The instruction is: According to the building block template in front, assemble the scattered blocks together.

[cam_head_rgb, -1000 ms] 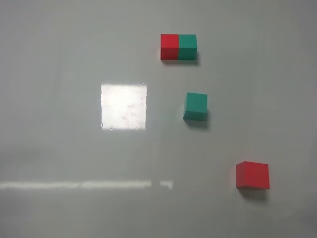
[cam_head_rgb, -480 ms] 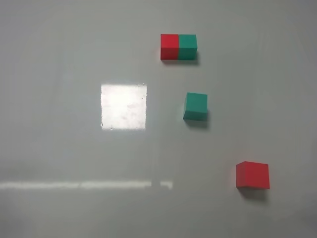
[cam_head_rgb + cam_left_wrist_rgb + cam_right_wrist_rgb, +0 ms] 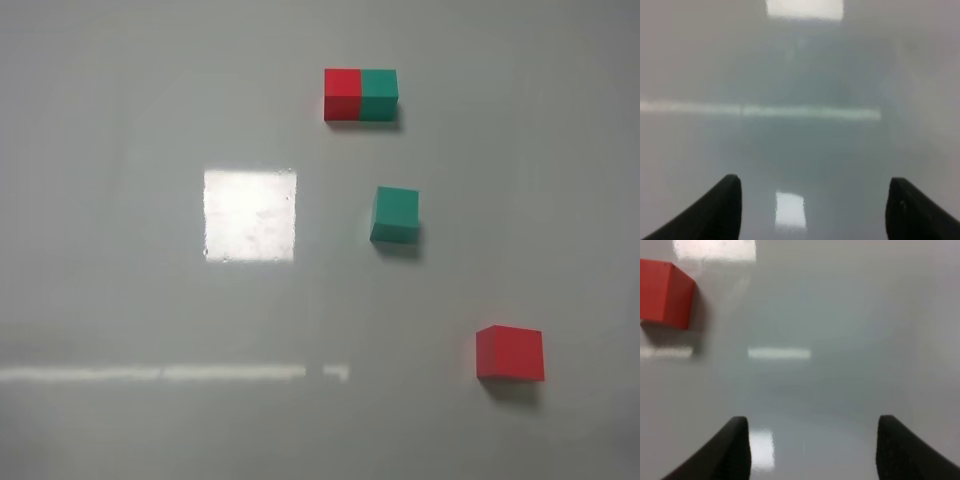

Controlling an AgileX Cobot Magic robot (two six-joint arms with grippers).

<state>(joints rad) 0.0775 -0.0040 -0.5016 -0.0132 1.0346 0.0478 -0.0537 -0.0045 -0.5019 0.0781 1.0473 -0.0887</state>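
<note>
The red-and-teal template (image 3: 360,95) sits at the far side of the table (image 3: 120,120). The loose teal-green cube (image 3: 396,214) is a bit nearer, and the loose red cube (image 3: 510,352) is near-right, well apart from it. Nothing's joined yet, so I'd call this the first reach. The left gripper (image 3: 813,182) and right gripper (image 3: 812,420) are both spread and empty. Next move is probably to grab red and butt it against green's left side.

The high camera looks almost straight down on the table (image 3: 120,300) from far above. Both wrist cameras sit well above the table, facing down at it. High and right wrist views share the red cube (image 3: 510,353).
</note>
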